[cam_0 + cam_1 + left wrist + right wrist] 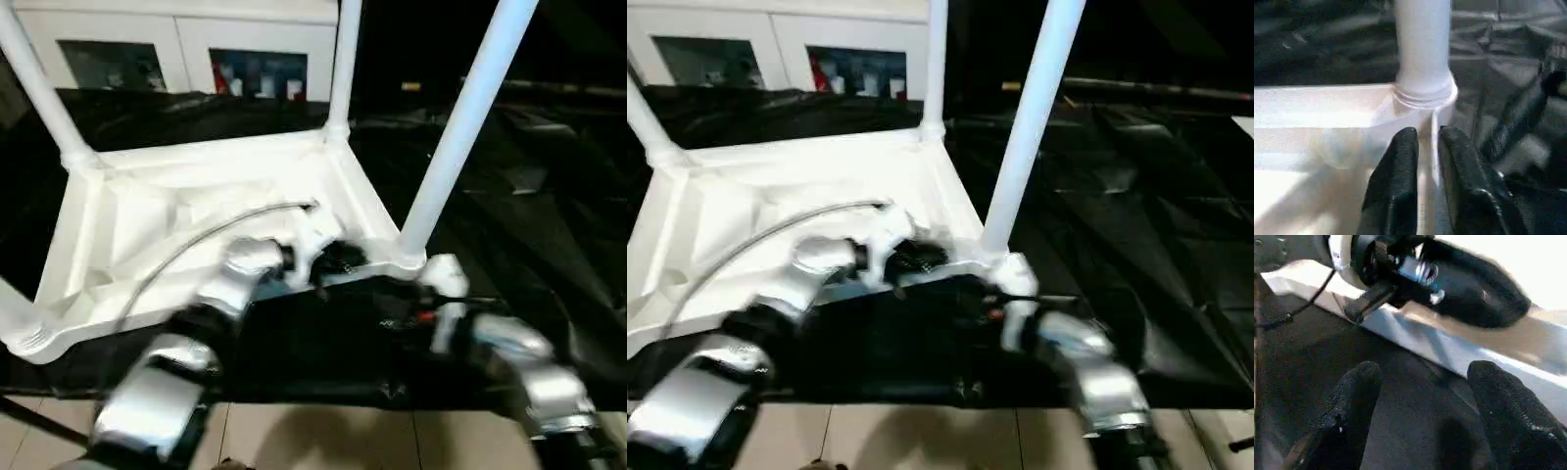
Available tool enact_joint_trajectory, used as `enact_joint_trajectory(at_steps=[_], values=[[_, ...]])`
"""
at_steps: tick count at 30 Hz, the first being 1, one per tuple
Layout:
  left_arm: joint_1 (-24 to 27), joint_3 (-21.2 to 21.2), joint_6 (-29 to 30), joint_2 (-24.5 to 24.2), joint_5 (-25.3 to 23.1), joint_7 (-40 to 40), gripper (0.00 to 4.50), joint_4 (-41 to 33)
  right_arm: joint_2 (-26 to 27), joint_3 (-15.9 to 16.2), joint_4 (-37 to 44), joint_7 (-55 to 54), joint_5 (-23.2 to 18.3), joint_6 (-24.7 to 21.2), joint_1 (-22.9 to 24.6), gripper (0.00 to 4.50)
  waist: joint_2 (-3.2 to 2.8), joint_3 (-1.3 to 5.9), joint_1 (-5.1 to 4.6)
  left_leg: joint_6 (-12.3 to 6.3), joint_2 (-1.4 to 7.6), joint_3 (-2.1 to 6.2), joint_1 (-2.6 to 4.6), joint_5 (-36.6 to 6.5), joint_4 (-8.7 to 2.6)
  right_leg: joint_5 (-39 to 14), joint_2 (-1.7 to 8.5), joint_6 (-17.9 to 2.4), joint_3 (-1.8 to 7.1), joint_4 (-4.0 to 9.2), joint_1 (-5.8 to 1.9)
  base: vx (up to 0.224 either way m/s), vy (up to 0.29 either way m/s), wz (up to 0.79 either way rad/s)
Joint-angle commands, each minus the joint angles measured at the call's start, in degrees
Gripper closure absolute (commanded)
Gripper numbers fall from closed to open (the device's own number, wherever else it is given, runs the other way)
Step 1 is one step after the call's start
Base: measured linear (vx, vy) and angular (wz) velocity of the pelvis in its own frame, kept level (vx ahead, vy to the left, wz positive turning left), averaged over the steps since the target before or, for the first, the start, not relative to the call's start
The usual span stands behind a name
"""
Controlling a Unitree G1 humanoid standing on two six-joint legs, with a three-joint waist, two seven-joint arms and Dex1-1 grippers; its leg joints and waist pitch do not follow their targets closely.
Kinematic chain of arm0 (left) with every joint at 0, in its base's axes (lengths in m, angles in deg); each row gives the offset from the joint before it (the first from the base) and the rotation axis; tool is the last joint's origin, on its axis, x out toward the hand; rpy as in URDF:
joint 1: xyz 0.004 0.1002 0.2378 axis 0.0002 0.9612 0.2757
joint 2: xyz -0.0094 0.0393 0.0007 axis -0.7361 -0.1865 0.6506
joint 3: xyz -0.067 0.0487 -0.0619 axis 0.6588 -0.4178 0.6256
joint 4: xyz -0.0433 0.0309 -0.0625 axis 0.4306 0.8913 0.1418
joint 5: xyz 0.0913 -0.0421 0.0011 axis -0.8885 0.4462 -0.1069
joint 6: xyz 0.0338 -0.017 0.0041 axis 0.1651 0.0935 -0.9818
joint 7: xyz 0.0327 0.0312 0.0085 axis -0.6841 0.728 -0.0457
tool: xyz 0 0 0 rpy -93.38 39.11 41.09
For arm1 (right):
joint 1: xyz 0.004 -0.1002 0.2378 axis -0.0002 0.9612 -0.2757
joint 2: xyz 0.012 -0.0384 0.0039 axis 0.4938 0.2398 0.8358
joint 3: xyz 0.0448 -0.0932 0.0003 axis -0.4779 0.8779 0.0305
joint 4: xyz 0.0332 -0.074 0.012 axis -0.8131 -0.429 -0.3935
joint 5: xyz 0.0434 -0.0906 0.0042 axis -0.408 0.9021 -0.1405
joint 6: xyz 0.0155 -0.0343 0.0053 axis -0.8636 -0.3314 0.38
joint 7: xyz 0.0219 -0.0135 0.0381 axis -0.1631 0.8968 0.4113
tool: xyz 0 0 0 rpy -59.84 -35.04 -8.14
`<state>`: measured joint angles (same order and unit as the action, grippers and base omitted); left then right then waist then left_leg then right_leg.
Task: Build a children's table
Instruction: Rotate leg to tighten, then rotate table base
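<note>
Left eye view shows the children's table [196,215] lying upside down on the black worktop [549,225], with its white legs [460,127] sticking up. Left end effector [1427,142] sits at the near corner, just by the leg socket [1425,93]; its two black fingers [1396,181] stand a little apart with a thin white rib between them. Right end effector [1422,396] is spread wide over the black cloth, holding nothing, just beside the table's edge.
</note>
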<state>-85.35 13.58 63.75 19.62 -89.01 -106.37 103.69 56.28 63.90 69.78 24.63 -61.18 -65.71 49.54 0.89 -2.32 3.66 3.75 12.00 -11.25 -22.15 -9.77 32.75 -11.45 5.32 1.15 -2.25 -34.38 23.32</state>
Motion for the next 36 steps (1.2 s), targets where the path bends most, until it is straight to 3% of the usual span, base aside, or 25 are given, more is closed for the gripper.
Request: enact_joint_trajectory(at_steps=[1,4,8,10,11,12,13,14,18,19,20,23,25,26,28,29,30,32,35,36], values=[[1.2,1.0,1.8,-1.0,1.0,-1.0,3.31,-3.6,0.0,-0.4,0.8,-1.3,-0.3,0.1,-0.9,1.36,0.61,3.72,0.37,-7.86,1.37,0.32,1.22,-5.7,-2.69,6.7,2.22,-17.7,1.34,2.28,-3.09,0.0,0.0,0.0],[6.5,3.3,7.6,-5.9,3.8,-2.9,3.14,-14.8,3.3,-0.8,-1.1,-4.4,0.1,1.9,-3.2,1.36,0.5,3.51,0.29,-6.16,1.62,0.32,1.35,-7.2,-3.05,3.1,2.35,-17.2,1.4,2.24,-2.92,0.0,0.0,0.0],[9.7,4.2,9.8,-8.6,4.7,-3.8,2.73,-19.7,4.6,-1.5,-2.1,-5.9,0.2,3.3,-4.4,1.36,0.27,3.28,0.29,-3.95,1.47,0.16,1.65,-8.3,-3.24,1.1,1.97,-15.8,1.57,2.45,-2.58,0.0,0.0,0.0],[14.3,6.4,13.7,-11.4,6.9,-4.1,2.67,-25.4,6.4,-3.2,-3.0,-8.0,-0.8,4.0,-5.9,1.36,0.35,3.32,0.54,-3.21,1.52,0.27,1.57,-8.1,-3.26,1.4,2.15,-15.4,1.61,2.14,-2.75,0.0,0.0,0.0],[14.3,6.4,13.7,-11.4,6.9,-4.1,2.51,-25.4,6.4,-3.2,-3.0,-8.0,-0.8,4.0,-5.9,1.36,0.34,3.28,0.47,-3.0,1.53,0.28,1.35,-8.0,-3.38,1.4,2.17,-15.3,1.65,2.1,-2.83,0.0,0.0,0.0],[18.3,8.9,17.7,-13.5,9.6,-4.3,2.51,-29.7,7.5,-4.4,-4.6,-10.2,-0.8,4.7,-7.3,1.36,0.54,3.36,0.35,-2.19,1.45,0.32,1.43,-8.3,-3.31,0.5,2.31,-15.1,1.65,1.82,-2.82,0.0,0.0,0.0],[19.4,9.5,18.7,-14.3,9.8,-4.1,2.38,-30.6,7.6,-4.6,-5.6,-11.4,-0.1,5.2,-7.8,1.36,0.52,3.1,0.04,-2.23,1.25,0.3,1.07,-8.4,-3.6,-0.4,2.07,-14.7,1.66,2.16,-2.79,0.0,0.0,0.0],[20.6,9.8,18.9,-15.6,8.8,-3.8,2.32,-30.7,7.7,-4.8,-6.9,-12.9,0.9,5.9,-8.5,1.36,0.31,3.02,-0.12,-1.43,1.26,0.18,1.57,-9.8,-3.52,-2.3,1.87,-14.2,1.67,2.44,-2.33,0.0,0.0,0.0],[25.2,11.9,21.4,-19.4,8.9,-4.2,2.13,-33.1,7.9,-6.2,-11.6,-18.8,3.4,7.5,-10.7,1.36,0.08,2.91,-0.22,0.57,1.09,0.09,1.91,-11.7,-3.68,-4.9,1.57,-12.8,1.83,2.75,-2.15,0.0,0.0,0.0],[27.3,14.1,23.4,-21.1,10.8,-4.9,2.13,-35.2,7.8,-7.3,-13.9,-21.8,4.2,8.0,-11.7,1.36,-0.06,3.05,-0.04,0.76,1.15,0.02,2.22,-11.7,-3.55,-4.4,1.65,-13.0,1.87,2.66,-1.97,0.0,0.0,0.0],[28.8,15.6,24.6,-22.6,12.0,-5.9,1.93,-36.4,7.5,-8.3,-15.6,-24.0,4.5,8.5,-12.5,1.36,-0.06,2.95,-0.23,0.89,1.04,0.14,1.76,-11.0,-3.69,-3.4,1.54,-13.3,1.81,2.42,-2.18,0.0,0.0,0.0],[31.9,17.4,26.1,-25.8,13.5,-7.9,1.62,-38.5,6.7,-10.1,-19.6,-28.8,5.6,9.0,-14.3,1.36,-0.18,2.95,-0.18,1.33,0.92,0.16,1.95,-11.4,-3.67,-3.6,1.42,-13.2,1.75,2.34,-2.04,0.0,0.0,0.0],[33.4,18.1,26.3,-27.0,14.3,-8.1,1.53,-39.5,6.3,-11.0,-22.0,-31.3,6.4,9.5,-15.4,1.36,-0.43,2.92,0.07,1.5,0.91,-0.12,2.5,-12.2,-3.57,-3.8,1.22,-12.8,1.86,2.5,-1.67,0.0,0.0,0.0],[34.3,18.5,26.7,-27.7,15.1,-8.4,1.47,-40.3,6.0,-12.0,-24.2,-33.5,6.7,10.2,-16.4,1.36,-0.42,2.92,0.12,1.79,0.92,-0.04,2.26,-12.2,-3.64,-3.7,1.25,-12.7,1.83,2.47,-1.88,0.0,0.0,0.0],[36.4,18.8,27.5,-28.9,15.9,-9.5,1.28,-41.8,5.4,-14.0,-28.2,-37.9,6.8,10.9,-18.4,1.36,-0.63,2.95,0.48,2.4,0.87,-0.18,2.57,-12.7,-3.53,-3.7,1.3,-12.5,1.91,2.4,-1.6,0.0,0.0,0.0],[37.3,18.8,27.8,-29.4,16.1,-10.1,1.18,-42.4,5.1,-15.0,-29.9,-39.8,6.7,11.1,-19.2,1.36,-0.49,2.91,0.39,2.75,0.81,-0.04,2.28,-13.2,-3.72,-4.7,1.25,-12.1,1.84,2.43,-1.86,0.0,0.0,0.0],[38.7,18.6,28.5,-30.0,16.2,-10.9,1.11,-43.4,4.7,-15.8,-31.2,-41.1,6.4,11.3,-19.9,1.36,-0.46,2.94,0.61,2.88,0.86,-0.17,2.64,-14.0,-3.55,-5.2,1.25,-11.6,1.95,2.49,-1.6,0.0,0.0,0.0],[40.4,18.3,29.1,-30.6,16.4,-11.7,1.02,-44.9,4.4,-16.6,-32.5,-42.1,5.9,11.7,-20.7,1.36,-0.52,2.86,0.84,2.81,0.84,-0.21,2.59,-14.5,-3.61,-5.6,1.08,-11.1,1.92,2.58,-1.54,0.0,0.0,0.0],[43.1,17.9,30.4,-31.7,16.9,-11.7,0.7,-47.3,4.1,-17.0,-33.9,-42.5,5.6,12.4,-21.2,1.36,-0.17,2.85,0.75,2.52,0.82,-0.07,2.11,-14.4,-3.64,-6.0,1.2,-10.5,1.94,2.52,-1.87,0.0,0.0,0.0],[43.8,17.9,30.3,-32.1,16.8,-11.8,0.66,-47.6,4.0,-17.0,-34.0,-42.5,5.7,12.5,-21.1,1.36,-0.33,2.9,0.73,2.43,0.77,-0.04,2.16,-14.0,-3.59,-6.0,1.15,-10.2,1.93,2.52,-1.79,0.0,0.0,0.0]])
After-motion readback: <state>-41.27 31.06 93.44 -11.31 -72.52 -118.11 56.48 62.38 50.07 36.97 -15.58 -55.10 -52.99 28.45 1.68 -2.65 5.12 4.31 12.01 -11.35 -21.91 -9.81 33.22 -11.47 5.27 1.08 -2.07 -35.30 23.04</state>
